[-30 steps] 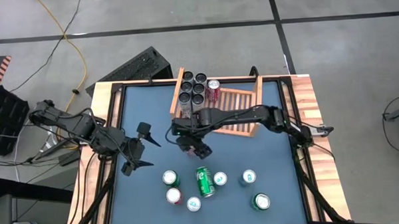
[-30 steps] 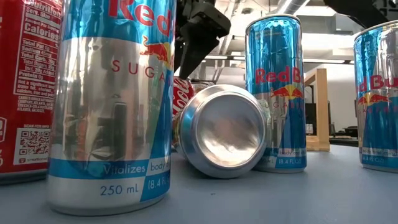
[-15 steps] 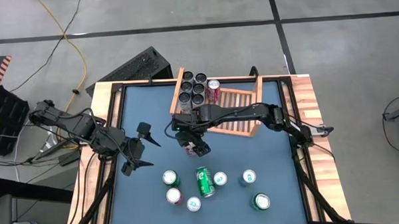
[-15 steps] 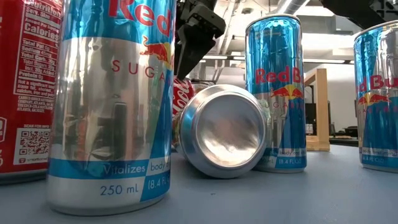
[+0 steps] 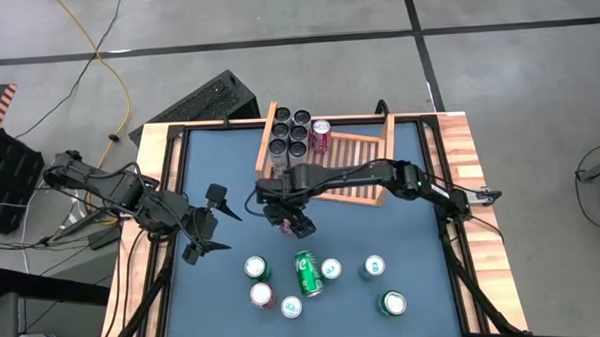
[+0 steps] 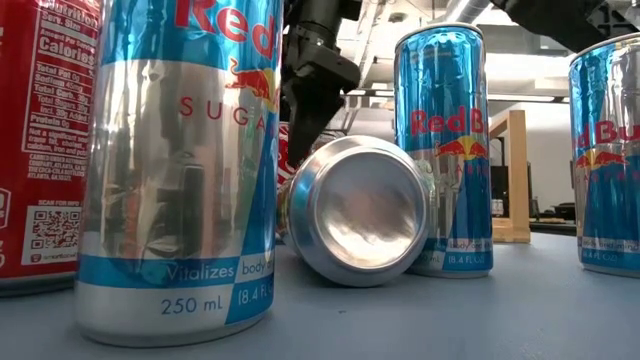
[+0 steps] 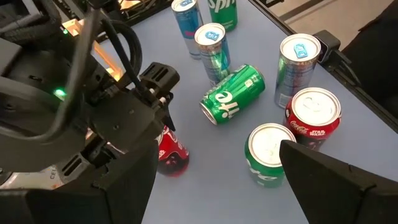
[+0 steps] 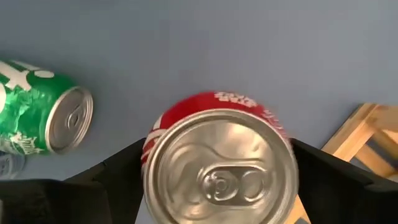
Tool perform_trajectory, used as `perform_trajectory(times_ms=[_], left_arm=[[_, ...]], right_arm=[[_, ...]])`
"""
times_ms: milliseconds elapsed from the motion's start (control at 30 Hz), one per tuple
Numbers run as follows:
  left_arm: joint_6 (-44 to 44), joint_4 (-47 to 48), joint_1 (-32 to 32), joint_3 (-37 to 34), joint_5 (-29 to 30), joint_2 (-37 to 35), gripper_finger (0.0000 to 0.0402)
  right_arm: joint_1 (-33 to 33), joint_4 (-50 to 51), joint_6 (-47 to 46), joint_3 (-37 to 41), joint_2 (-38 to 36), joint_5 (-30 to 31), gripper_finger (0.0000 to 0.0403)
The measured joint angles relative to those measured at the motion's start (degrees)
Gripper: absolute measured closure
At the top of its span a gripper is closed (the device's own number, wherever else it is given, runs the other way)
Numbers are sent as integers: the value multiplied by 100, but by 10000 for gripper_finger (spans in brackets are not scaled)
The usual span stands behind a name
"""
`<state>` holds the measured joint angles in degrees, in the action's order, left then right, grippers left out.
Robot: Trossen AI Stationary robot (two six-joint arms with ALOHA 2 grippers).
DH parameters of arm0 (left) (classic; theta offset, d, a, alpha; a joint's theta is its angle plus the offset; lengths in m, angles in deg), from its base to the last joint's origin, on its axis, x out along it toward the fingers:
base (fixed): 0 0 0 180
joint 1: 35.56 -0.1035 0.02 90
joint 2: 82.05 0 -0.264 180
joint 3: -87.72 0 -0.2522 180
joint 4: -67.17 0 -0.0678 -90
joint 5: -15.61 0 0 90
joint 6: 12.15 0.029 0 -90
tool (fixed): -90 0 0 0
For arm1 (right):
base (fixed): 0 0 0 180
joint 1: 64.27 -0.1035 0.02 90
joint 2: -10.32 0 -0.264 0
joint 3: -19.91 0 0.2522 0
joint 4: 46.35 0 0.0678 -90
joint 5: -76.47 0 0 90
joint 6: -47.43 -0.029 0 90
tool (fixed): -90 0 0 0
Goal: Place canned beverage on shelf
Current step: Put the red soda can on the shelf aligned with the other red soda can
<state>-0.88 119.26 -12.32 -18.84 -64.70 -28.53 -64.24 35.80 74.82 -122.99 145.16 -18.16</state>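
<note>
- Right arm reaches way across from the table's 3 o'clock side. Its forearm passes over the front part of the shelf and the right gripper ends up near the table centre, pointing down.
- That gripper has a red can sitting upright between its fingers. In the right wrist view one finger shows on each side of the can's top, so the jaws are wide and straddling it. Can't tell if the pads are actually touching, or if the can is still on the mat.
- Left arm is parked over at 9 o'clock. The left gripper is spread wide with nothing in it, hovering over bare blue mat.
- The shelf is the wooden slatted tray at 12 o'clock, against the far edge. Its 9 o'clock end already has a cluster of dark-topped cans plus one silver-topped red can just beside them. The rest of the slats toward 3 o'clock look free.
- Loose cans crowd the 6 o'clock part of the table: a green can on its side, with upright ones around it.
- There's an open strip of mat between that bunch and the shelf's front rim, which is where the right gripper sits.
- In the low view, cans up close fill most of the picture, with a lying can showing its base.
</note>
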Motion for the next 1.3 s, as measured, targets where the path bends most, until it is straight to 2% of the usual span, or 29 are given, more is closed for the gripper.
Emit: perform_trajectory(times_ms=[533, 933, 1300], left_arm=[[-39, -2, -1, 0, 0, 0, 79], [-125, -4, -2, 0, -2, 0, 79], [-144, -5, -2, 0, -1, 0, 79]], right_arm=[[-28, 36, 141, 2, -13, -7, 86], [11, 151, 61, 0, -20, -129, 41], [-2, 378, -103, -579, -48, -109, 42]])
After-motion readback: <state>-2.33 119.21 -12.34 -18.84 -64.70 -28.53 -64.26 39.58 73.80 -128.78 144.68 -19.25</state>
